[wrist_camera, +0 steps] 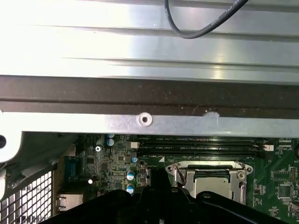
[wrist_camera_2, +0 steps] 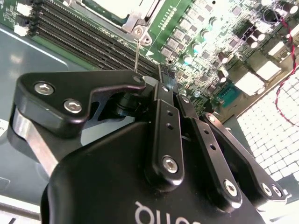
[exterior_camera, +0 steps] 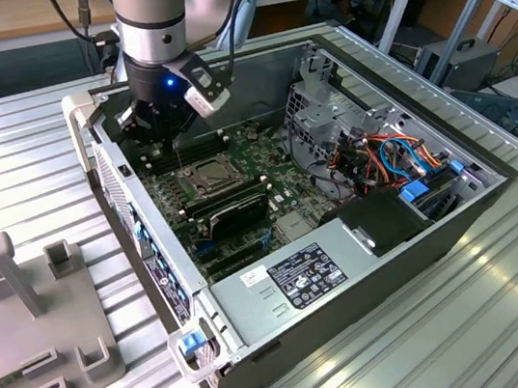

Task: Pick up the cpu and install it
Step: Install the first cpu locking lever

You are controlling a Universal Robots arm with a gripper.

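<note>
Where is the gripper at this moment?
In the exterior view, the gripper hangs inside the open computer case, toward the exterior view's left, just past the CPU socket.

Table (exterior_camera: 511, 312): ribbed bare metal, shone brightly.
Computer case (exterior_camera: 374, 311): dull grey sheet metal.
Motherboard (exterior_camera: 266, 144): green board, looked faintly glossy.
Gripper (wrist_camera_2: 164, 78): smooth black, satin sheen, screws gleamed.
Stand (exterior_camera: 24, 317), exterior view's lower left: looked like matt grey plastic.

Bright glare across ribbed metal table (exterior_camera: 17, 142)
</note>
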